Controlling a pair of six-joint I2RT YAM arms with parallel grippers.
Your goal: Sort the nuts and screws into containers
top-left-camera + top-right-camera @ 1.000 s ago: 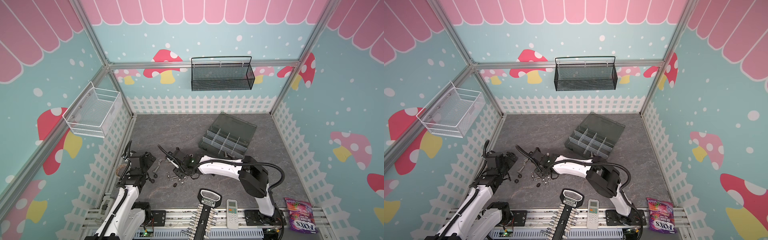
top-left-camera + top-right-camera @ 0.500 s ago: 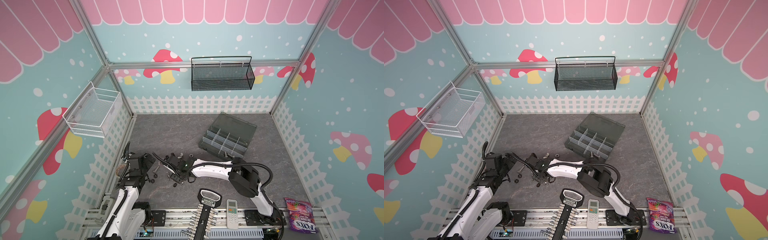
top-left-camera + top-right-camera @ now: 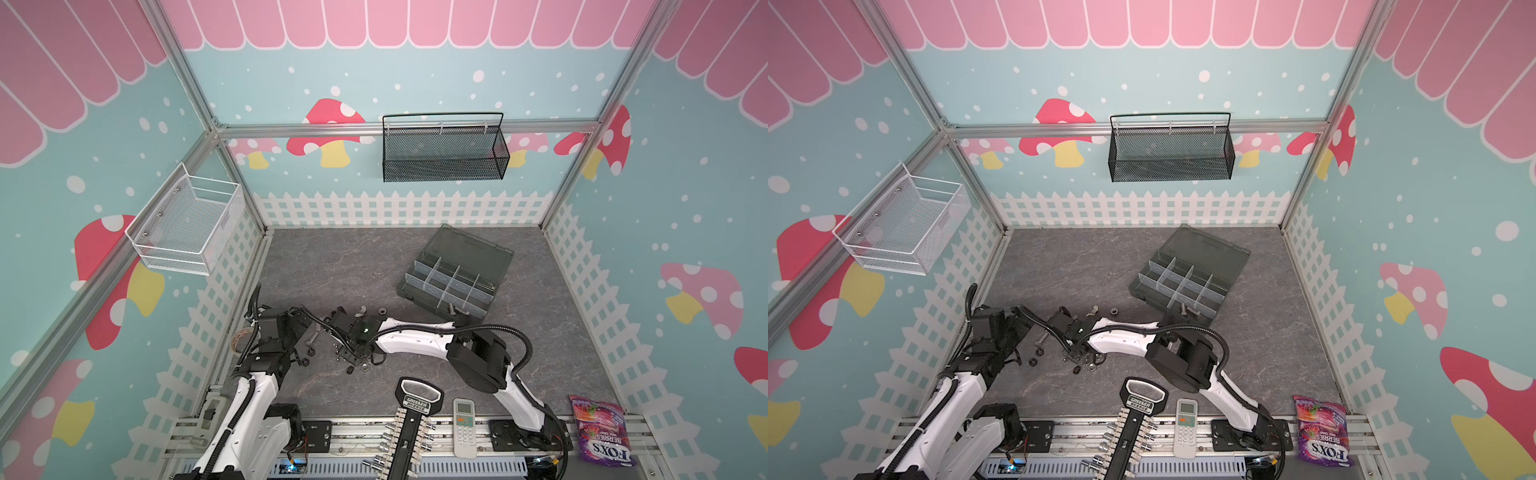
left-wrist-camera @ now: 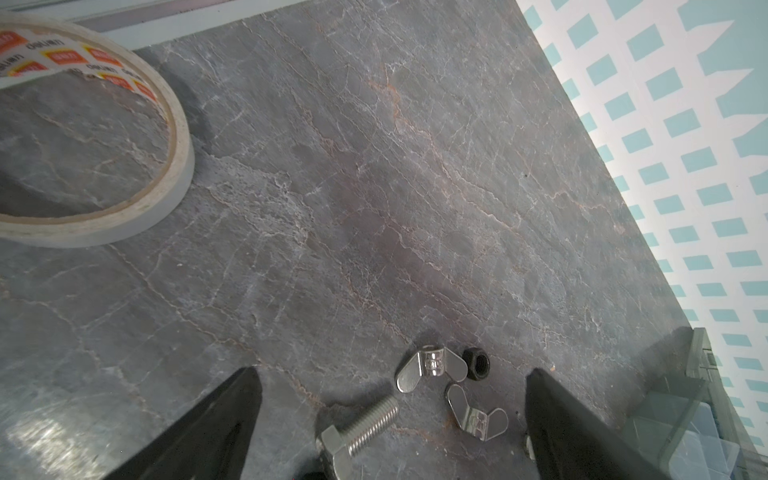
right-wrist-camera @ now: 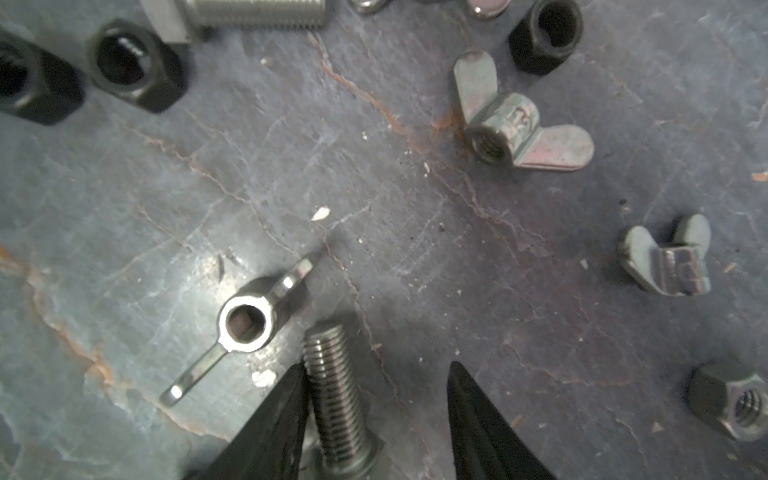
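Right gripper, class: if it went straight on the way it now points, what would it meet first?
Probably the silver screw, lying between the open jaws of the right gripper, off to one side, with the grey tabletop right beneath. How much height remains is unclear.

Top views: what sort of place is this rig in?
Likely a staged robot test cell: aluminium frame with mushroom wall prints, a left arm and right arm on a front rail, loose screws and nuts near an organiser box.
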